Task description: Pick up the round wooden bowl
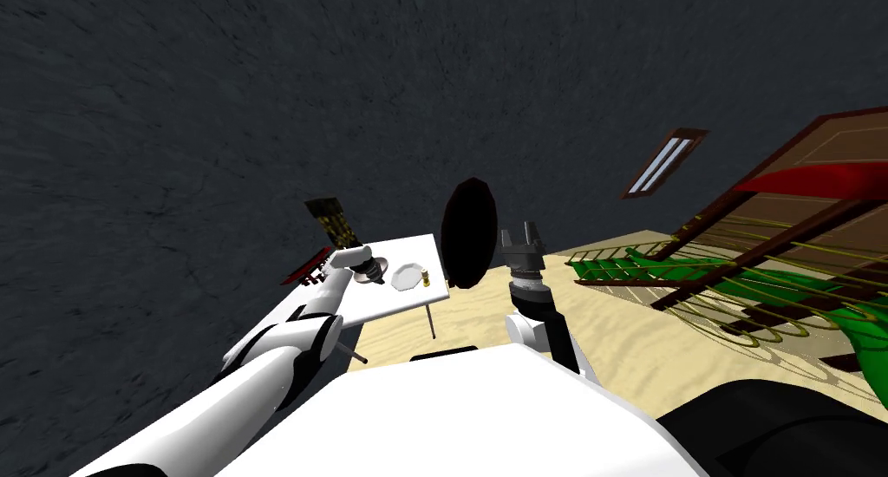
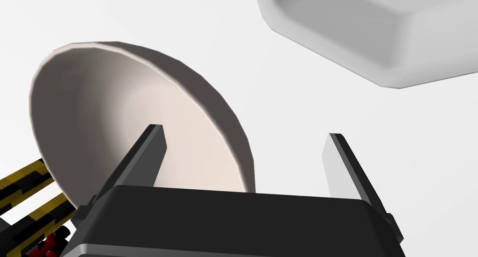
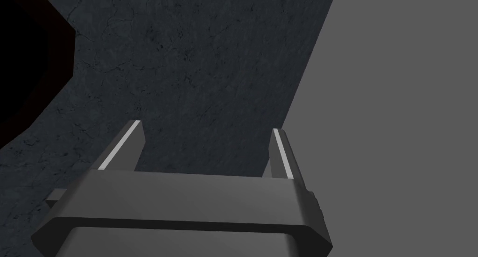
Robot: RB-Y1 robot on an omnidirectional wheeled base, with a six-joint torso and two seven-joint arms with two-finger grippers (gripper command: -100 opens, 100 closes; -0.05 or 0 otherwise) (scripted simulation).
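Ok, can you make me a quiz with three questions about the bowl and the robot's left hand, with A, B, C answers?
1. Where is the left gripper?
A. at the bowl on the white table
B. under the table
C. inside a drawer

2. What colour is the bowl inside?
A. green
B. red
C. pale, whitish

3. How are the left gripper's fingers?
A. shut on the bowl
B. open, one on each side of the rim
C. shut on nothing

Answers:
1 A: the left wrist view shows the bowl right at its fingers.
2 C: its hollow looks pale.
3 B: a wide gap lies between them, with the rim in it.
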